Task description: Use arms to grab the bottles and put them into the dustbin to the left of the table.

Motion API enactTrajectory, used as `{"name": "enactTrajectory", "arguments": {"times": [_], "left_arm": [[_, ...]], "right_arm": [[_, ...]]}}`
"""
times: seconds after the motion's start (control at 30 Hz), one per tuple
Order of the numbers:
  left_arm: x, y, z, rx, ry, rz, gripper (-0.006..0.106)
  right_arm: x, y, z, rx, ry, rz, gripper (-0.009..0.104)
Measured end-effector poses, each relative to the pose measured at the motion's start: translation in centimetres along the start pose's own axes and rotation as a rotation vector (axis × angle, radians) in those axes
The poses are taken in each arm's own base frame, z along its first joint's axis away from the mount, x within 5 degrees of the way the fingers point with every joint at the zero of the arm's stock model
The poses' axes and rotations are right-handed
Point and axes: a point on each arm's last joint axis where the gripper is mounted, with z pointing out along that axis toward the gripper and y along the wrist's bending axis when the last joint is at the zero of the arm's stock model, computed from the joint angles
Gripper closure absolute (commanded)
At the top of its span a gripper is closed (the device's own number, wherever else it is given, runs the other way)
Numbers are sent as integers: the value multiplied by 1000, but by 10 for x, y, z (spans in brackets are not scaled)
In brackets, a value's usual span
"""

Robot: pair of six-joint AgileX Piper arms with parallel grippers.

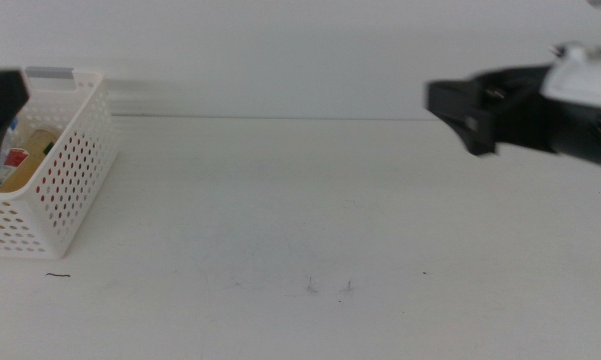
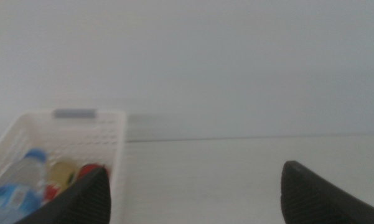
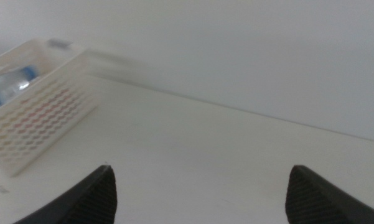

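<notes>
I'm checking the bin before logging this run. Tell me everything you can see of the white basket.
The white basket is a rectangular plastic bin with perforated walls and a grey handle strip on its far rim. It stands upright on the table at its left end. Inside lie a clear bottle with blue label, a yellow bottle and something red. The left hand hovers beside it, not touching.

Left gripper [image 2: 196, 193], dark jaws spread wide with bare white table [image 2: 236, 168] between them; white perforated basket [image 2: 115, 140] with grey handle beside one jaw, holding a blue-capped water bottle [image 2: 22, 183], a yellow bottle [image 2: 62, 173] and a red can [image 2: 90, 169].
</notes>
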Motion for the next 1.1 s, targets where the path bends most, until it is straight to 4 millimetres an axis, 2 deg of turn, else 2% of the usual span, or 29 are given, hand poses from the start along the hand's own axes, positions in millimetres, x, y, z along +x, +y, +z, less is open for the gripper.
{"name": "enactTrajectory", "arguments": {"times": [0.13,0.27,0.43,0.5,0.6,0.73,0.9,1.1], "left_arm": [[44,15,1,-85,-37,-37,7],[85,20,-8,-105,-40,-42,7],[131,20,-28,-96,-88,-51,7],[147,20,-33,-92,-110,-56,7],[167,21,-37,-87,-140,-61,7],[191,22,-34,-89,-122,-62,7],[196,23,-33,-92,-91,-64,7],[194,23,-33,-90,-112,-63,7]], "right_arm": [[31,-29,-20,99,-18,50,4],[66,-55,-58,235,-60,106,4],[102,-64,-110,373,-220,160,4],[122,-63,-124,414,-270,168,4],[152,-61,-134,449,-322,168,4],[180,-59,-142,486,-391,165,4],[204,-64,-135,534,-350,186,4],[215,-66,-130,544,-312,191,4]]}}
